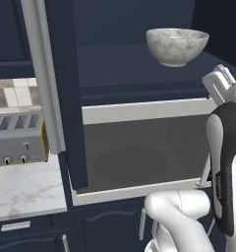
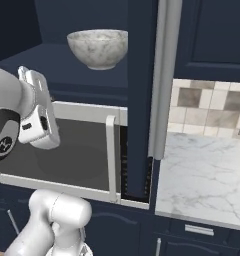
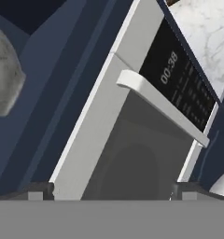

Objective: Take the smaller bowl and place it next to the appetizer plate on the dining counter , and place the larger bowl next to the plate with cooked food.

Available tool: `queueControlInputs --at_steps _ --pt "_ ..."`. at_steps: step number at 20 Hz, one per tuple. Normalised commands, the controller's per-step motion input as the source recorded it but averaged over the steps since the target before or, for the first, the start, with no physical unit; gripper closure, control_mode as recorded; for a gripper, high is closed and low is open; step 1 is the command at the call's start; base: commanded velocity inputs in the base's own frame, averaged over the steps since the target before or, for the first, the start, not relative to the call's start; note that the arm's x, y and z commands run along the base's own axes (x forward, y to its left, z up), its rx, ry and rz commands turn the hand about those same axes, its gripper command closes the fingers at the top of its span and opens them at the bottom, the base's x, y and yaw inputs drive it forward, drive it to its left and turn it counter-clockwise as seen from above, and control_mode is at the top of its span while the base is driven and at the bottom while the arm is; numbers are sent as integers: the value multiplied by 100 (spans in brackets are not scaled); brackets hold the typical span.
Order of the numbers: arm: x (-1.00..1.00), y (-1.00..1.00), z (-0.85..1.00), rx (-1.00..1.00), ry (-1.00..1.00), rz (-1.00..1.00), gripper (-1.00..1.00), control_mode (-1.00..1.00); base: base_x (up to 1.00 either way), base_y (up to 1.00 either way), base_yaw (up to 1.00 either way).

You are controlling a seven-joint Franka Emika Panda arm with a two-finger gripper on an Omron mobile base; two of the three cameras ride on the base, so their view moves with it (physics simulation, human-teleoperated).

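Larger bowl (image 1: 177, 46): upright on the cabinet shelf above the microwave (image 1: 139, 152), not yet taken. Gripper (image 3: 111, 189): fingers spread wide, holding nothing. Judged: placements remain.

Large deep grey-white marbled stone bowl (image 1: 177, 45) sits on dark navy cabinet shelf (image 1: 139, 61), directly above built-in microwave w/ pale handle (image 2: 110, 159). Silver four-slot toaster (image 1: 17, 139) on white-grey marble worktop (image 1: 21, 189), left of microwave. More worktop right of microwave.
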Motion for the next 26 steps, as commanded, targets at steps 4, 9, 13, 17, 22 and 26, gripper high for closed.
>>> queueControlInputs --at_steps 4,9,13,17,22,26 --pt "14 -1 100 8 0 0 -100 -100 0 0 0" --pt "43 0 67 7 -4 0 -100 -100 0 0 0" --pt "83 -2 7 11 -11 1 -100 -100 0 0 0" --pt "90 -8 7 13 5 10 -100 -100 0 0 0" --pt "55 -1 2 11 -15 2 -100 -100 0 0 0" --pt "54 0 1 6 -10 0 -100 -100 0 0 0"
